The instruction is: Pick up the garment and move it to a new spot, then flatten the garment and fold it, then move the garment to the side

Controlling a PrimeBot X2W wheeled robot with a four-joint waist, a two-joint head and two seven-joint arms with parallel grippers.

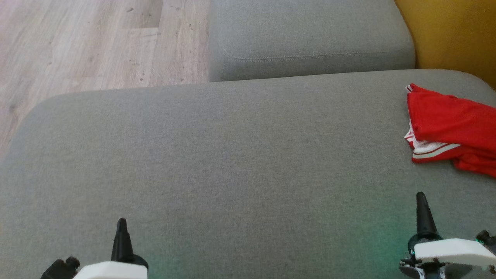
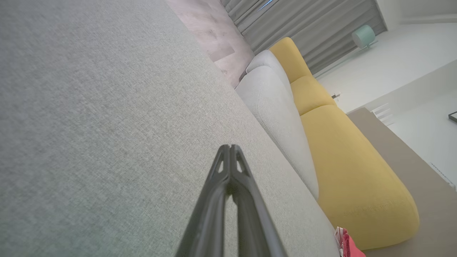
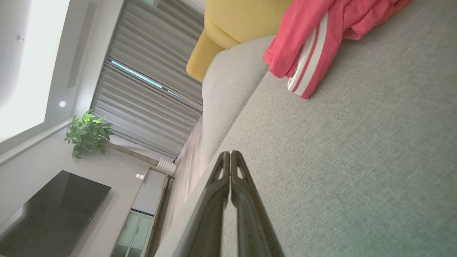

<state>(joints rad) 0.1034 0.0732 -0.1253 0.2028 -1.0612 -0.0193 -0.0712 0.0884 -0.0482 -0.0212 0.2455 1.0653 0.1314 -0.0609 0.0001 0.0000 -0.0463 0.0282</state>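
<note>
Nothing here can be read, no words, labels, brands or numbers. The closest thing is a faint row of marks near the end of the yellow cushion (image 2: pixel 357 171), seen from the left wrist, and it is too small and blurred to make out.
</note>
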